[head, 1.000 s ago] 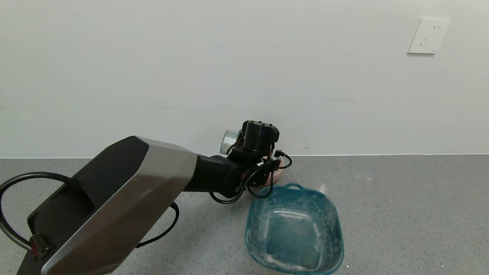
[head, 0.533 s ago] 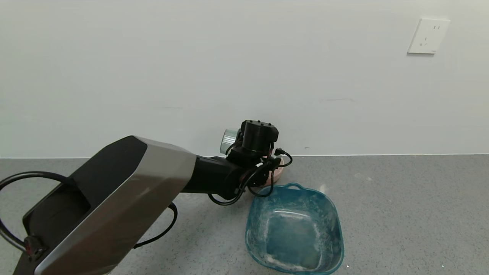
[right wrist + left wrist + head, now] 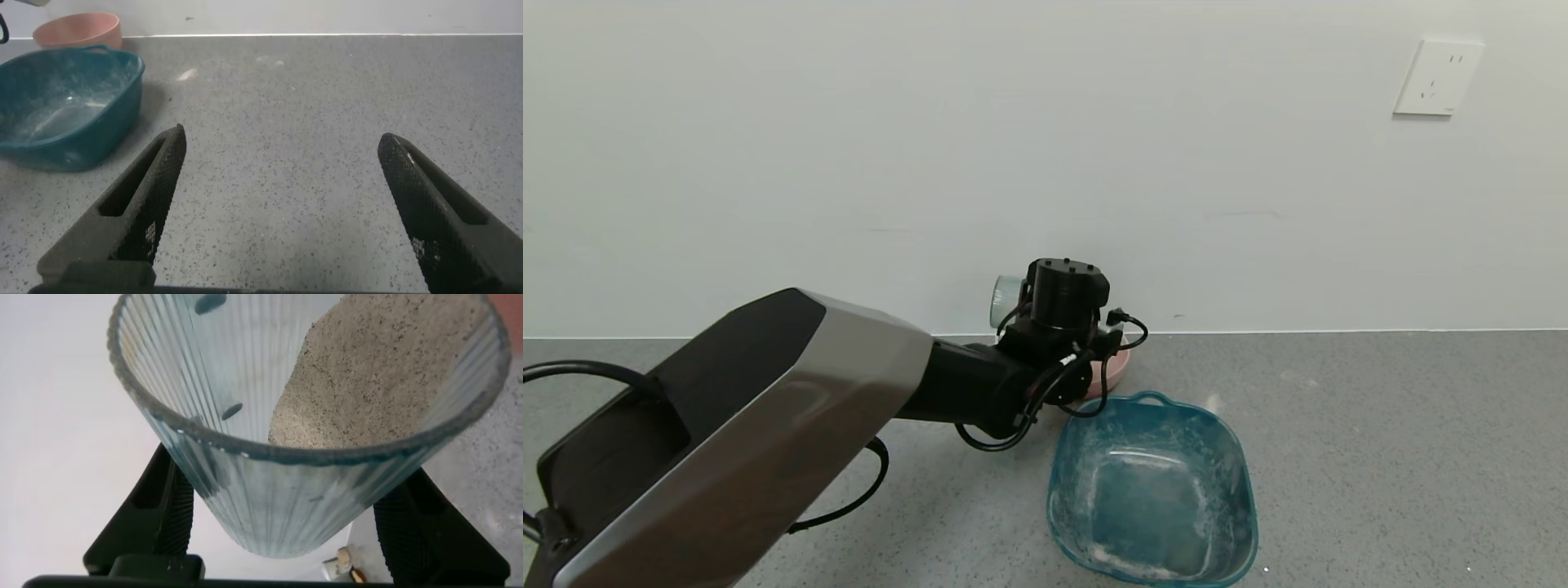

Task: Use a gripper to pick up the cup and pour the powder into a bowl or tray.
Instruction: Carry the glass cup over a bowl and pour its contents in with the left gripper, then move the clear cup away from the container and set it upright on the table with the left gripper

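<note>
We had the left gripper (image 3: 1058,314) far out by the wall, its fingers (image 3: 167,514) shut on the cup (image 3: 306,425), which lay tipped with its mouth pointing right. The bowl (image 3: 1112,369) sat just right of and below the gripper, mostly hidden behind it, so the cup's mouth pointed toward it. The tub (image 3: 1152,490) lay nearer us. The right gripper (image 3: 282,204) hung wide open and empty over the floor (image 3: 327,122), off to the right
</note>
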